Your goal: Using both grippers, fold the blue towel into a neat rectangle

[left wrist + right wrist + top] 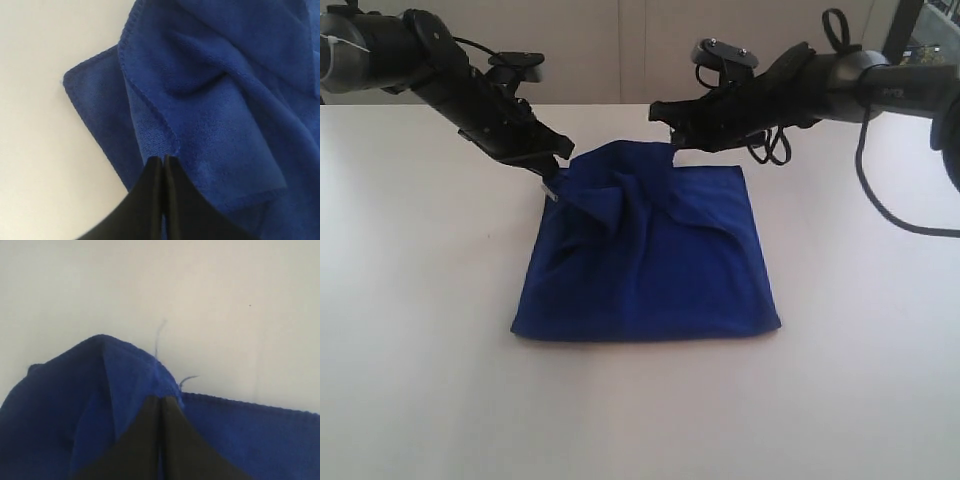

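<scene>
- Exterior view gives you the table [410, 380] with the blue towel [650, 280] lying near its middle. It is a roughly square, layered pad, with its near edge flat and its far edge bunched and raised.
- Both arms come in from the far side, so the towel stretches from the claws toward the camera. Judge the coming fold as a carry of that far edge over to the near edge, along the same line.
- Your left gripper [554, 182] sits at the far left corner and your right gripper [672, 148] over the far edge, well left of the flat layer's far right corner. Each is nearer its own side, and neither reaches across.
- Left wrist view shows the jaws pressed together with a hemmed fold of towel nipped at the tips.
- Right wrist view shows the same: jaws closed on the lifted corner, where the thread tag [159, 337] sticks out.
- Watch the crumpled ridge between the two grips; it looks slack, not taut.
</scene>
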Controlling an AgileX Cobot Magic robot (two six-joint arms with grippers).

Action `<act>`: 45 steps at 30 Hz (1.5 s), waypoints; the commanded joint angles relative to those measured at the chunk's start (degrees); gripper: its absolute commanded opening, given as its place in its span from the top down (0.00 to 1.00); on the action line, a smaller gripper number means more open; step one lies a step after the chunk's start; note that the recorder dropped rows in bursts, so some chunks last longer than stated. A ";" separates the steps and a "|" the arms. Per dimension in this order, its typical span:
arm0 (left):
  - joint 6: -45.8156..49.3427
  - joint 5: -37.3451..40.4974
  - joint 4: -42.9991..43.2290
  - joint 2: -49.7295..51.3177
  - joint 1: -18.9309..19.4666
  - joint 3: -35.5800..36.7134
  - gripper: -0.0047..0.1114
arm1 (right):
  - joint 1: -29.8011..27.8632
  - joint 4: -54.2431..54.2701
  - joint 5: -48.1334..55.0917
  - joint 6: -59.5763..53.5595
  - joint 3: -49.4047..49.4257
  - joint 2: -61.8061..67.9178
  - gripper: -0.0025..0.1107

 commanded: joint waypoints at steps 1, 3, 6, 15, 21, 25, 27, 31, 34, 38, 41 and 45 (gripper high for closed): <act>1.04 0.87 1.27 -2.82 0.02 0.40 0.96 | -2.32 -10.06 4.06 3.36 -0.16 -3.78 0.98; 4.51 1.75 1.27 -4.89 0.02 0.40 0.96 | -3.15 -12.71 7.11 3.36 0.11 -5.82 0.98; 9.31 4.70 1.27 -8.83 0.02 0.40 0.96 | -3.74 -16.27 10.69 3.20 1.10 -9.24 0.98; 9.35 13.39 0.51 -12.38 0.02 0.40 0.96 | -3.42 -17.19 13.58 3.20 4.39 -16.30 0.98; 9.34 15.58 -0.04 -15.53 -0.08 0.40 0.96 | -3.42 -17.54 14.25 3.20 7.95 -21.78 0.98; 9.48 18.28 -0.40 -18.17 -0.43 0.40 0.96 | -3.42 -17.54 14.23 3.20 11.72 -24.81 0.98; 9.48 19.42 -0.57 -19.32 -0.65 0.40 0.96 | -3.42 -17.54 14.11 3.20 13.88 -26.40 0.98; 9.48 22.13 -1.17 -21.23 -1.13 0.40 0.96 | -3.42 -17.54 13.73 3.20 18.12 -29.92 0.98; 8.00 25.01 -1.17 -21.49 -1.63 0.51 0.96 | -3.42 -17.54 14.18 3.20 20.83 -31.97 0.98; 7.74 23.71 -1.37 -21.13 -2.25 4.63 0.96 | -3.42 -16.66 14.34 3.20 24.36 -32.46 0.98; 7.74 19.68 -2.07 -20.29 -2.25 9.26 0.96 | -2.53 -16.13 14.75 3.09 26.95 -31.66 0.98; 7.74 12.81 -3.67 -19.45 -2.25 15.13 0.96 | -0.19 -15.75 12.55 2.84 29.46 -29.85 0.98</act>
